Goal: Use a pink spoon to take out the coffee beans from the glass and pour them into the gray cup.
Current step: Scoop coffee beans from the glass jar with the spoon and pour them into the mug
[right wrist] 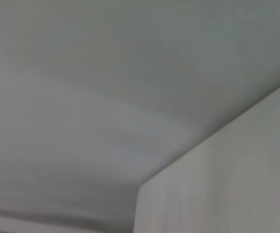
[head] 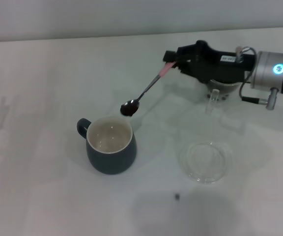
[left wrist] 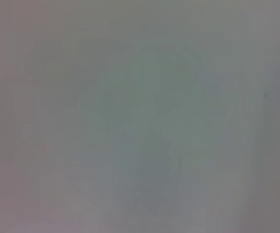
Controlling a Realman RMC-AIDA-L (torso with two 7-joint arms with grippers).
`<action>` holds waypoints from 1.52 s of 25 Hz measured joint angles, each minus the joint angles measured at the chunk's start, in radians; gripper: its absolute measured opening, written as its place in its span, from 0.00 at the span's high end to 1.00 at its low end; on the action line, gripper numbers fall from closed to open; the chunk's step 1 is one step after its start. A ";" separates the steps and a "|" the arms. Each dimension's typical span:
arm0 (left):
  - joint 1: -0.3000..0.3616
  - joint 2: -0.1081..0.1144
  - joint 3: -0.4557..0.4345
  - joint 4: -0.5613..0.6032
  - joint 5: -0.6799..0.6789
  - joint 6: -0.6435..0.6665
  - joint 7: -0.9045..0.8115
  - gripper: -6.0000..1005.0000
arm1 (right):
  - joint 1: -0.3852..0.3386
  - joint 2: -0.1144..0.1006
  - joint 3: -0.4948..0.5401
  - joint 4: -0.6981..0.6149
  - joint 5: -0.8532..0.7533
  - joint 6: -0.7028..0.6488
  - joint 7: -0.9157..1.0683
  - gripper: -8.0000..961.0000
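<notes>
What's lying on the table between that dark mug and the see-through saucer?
Nothing: in the head view the table between the gray cup and saucer is bare.

A white desk [head: 43, 196] is carrying a gray cup [head: 110, 146], handle turned left, showing a cream, empty inside. The right pincer [head: 173, 61] is reaching in from the right, gripping the pink spoon [head: 144, 92] by its handle. The spoon's bowl, holding dark coffee beans [head: 128, 108], is hanging just above the cup's far rim. The glass [head: 219, 91] is sitting partly hidden beneath the arm. A clear saucer [head: 205, 161] is lying right of the cup.
</notes>
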State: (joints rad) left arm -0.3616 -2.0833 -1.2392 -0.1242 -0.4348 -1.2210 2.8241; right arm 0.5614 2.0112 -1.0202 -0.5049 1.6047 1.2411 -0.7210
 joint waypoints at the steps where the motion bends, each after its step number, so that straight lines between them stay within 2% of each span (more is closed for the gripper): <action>1: 0.000 0.000 0.000 0.000 0.001 0.000 0.000 0.17 | 0.004 0.003 -0.019 0.000 0.002 -0.001 -0.004 0.84; 10: 0.007 -0.003 0.004 -0.005 0.006 0.001 -0.002 0.17 | 0.036 0.013 -0.069 0.008 0.005 -0.018 -0.054 0.84; 17: 0.009 -0.005 0.006 -0.004 0.007 0.002 -0.006 0.17 | 0.059 0.017 -0.121 0.012 0.045 -0.036 -0.190 0.84; 23: 0.009 -0.004 0.006 -0.003 0.008 0.002 -0.006 0.17 | 0.058 0.016 -0.209 0.003 0.140 -0.037 -0.308 0.84; 38: 0.009 -0.004 0.007 -0.008 0.009 0.026 -0.006 0.17 | 0.051 0.013 -0.278 -0.083 0.148 -0.047 -0.547 0.84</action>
State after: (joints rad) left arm -0.3528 -2.0878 -1.2317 -0.1320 -0.4263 -1.1949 2.8178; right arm 0.6122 2.0243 -1.2985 -0.5877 1.7530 1.1944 -1.2684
